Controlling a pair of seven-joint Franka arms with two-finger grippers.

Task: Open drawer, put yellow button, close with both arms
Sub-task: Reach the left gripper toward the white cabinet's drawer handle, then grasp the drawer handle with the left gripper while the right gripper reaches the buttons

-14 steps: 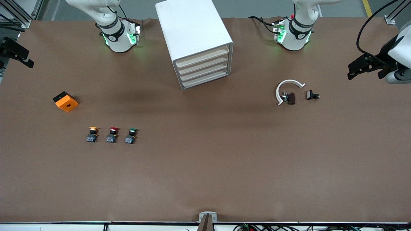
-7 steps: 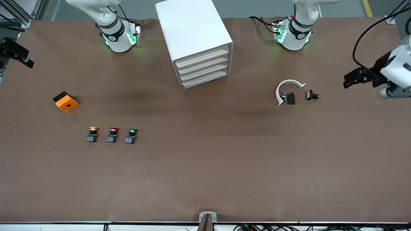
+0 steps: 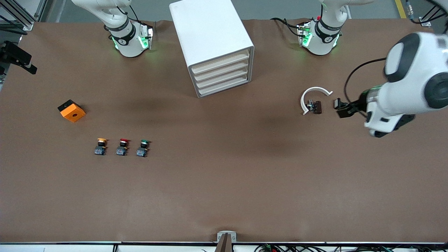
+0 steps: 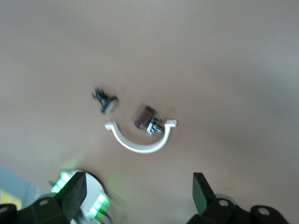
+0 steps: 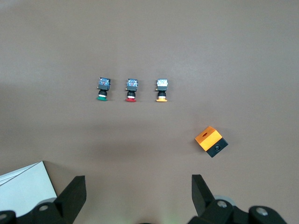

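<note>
1. Both jaws stand released. From the front, the left gripper hangs over the small black clip toward the left arm's end; the right gripper waits at the other edge.
2. Left wrist: spread fingers frame a white curved bracket.
3. Right wrist: the yellow button sits on bare worktop; the drawer is shut.

Table cover — matt brown, cloth-like; cabinet smooth white plastic; arms — glossy white shells.
</note>
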